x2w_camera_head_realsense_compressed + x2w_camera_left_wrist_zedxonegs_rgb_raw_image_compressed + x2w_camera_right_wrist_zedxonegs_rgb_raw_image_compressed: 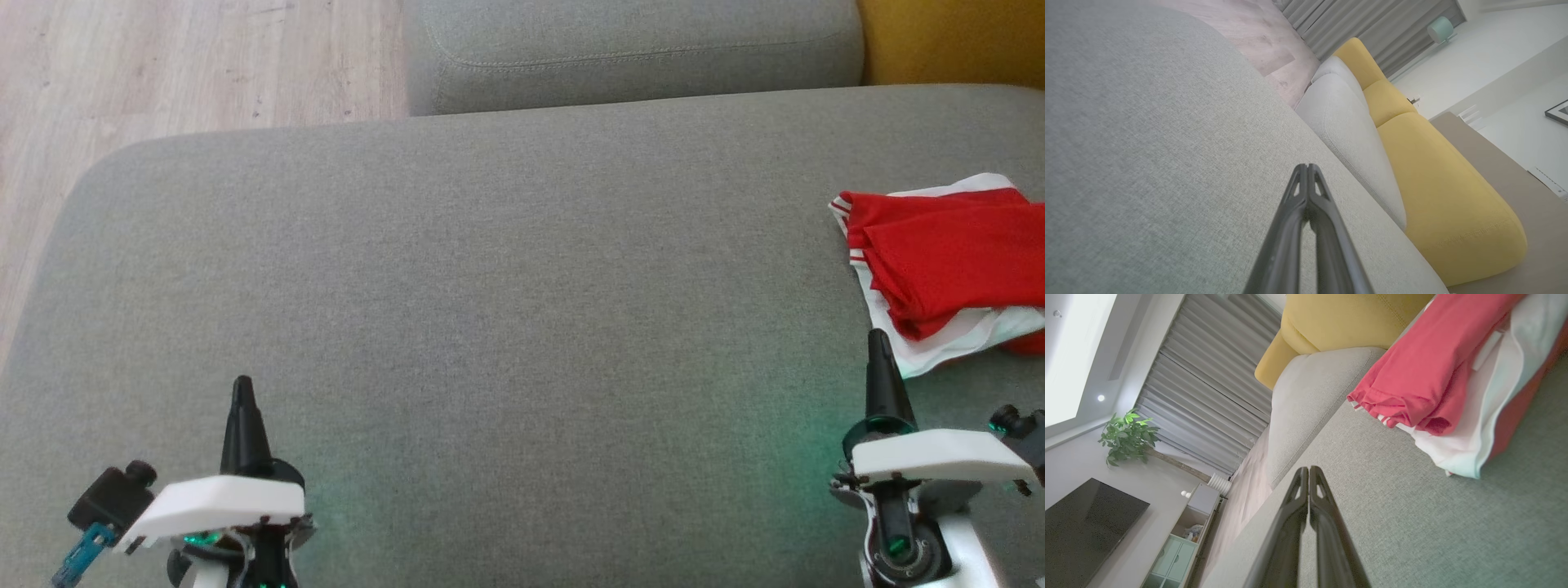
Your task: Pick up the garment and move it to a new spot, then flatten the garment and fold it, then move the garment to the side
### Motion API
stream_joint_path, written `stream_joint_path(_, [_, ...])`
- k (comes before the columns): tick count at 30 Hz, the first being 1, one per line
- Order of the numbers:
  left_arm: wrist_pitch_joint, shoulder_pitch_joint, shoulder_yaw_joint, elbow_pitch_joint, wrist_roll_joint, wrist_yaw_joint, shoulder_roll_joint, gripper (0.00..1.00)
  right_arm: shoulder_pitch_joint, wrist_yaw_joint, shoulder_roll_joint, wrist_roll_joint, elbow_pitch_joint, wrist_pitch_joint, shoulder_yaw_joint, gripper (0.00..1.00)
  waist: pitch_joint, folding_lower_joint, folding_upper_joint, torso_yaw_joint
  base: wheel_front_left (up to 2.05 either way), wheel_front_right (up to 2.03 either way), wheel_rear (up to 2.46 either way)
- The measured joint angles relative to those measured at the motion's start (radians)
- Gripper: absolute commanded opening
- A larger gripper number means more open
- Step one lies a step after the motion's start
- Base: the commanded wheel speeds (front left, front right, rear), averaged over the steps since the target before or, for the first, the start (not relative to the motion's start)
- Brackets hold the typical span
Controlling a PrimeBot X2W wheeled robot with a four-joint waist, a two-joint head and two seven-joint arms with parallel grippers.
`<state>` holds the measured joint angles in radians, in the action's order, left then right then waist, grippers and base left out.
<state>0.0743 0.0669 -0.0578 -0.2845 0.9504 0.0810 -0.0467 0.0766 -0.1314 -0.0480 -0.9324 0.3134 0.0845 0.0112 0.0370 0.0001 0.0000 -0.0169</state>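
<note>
The garment [947, 269] (red and white, folded) is seen at the right edge of the grey cushion [490, 310]. The left gripper [242, 385] and right gripper [877, 338] are pressed closed, nothing held, the right one just beside it.

Red-and-white garment [947, 261] lies folded at sofa's right.

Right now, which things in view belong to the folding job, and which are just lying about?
Job:
- red and white garment, lying at the right of the grey sofa seat
- left end effector and right end effector, both shut and empty

Just lying about:
- yellow cushion
- curtain
- plant
- TV
- cabinet
- wood floor
</note>
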Motion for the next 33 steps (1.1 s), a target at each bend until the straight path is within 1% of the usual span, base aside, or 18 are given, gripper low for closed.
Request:
stream_joint_path(22, [-0.067, 0.000, 0.057, 0.001, 0.241, 0.016, 0.000, 0.00, 0.000, 0.000, 0.000, -0.253, -0.010, -0.062, 0.034, 0.00, -0.013, 0.0000, 0.0000, 0.006, 0.00, 0.00, 0.00])
stream_joint_path(33, [-0.095, 0.000, 0.066, 0.001, 0.346, 0.022, 0.000, 0.00, 0.000, 0.000, 0.000, -0.363, -0.014, -0.090, 0.054, 0.00, -0.018, 0.0000, 0.0000, 0.009, 0.00, 0.00, 0.00])
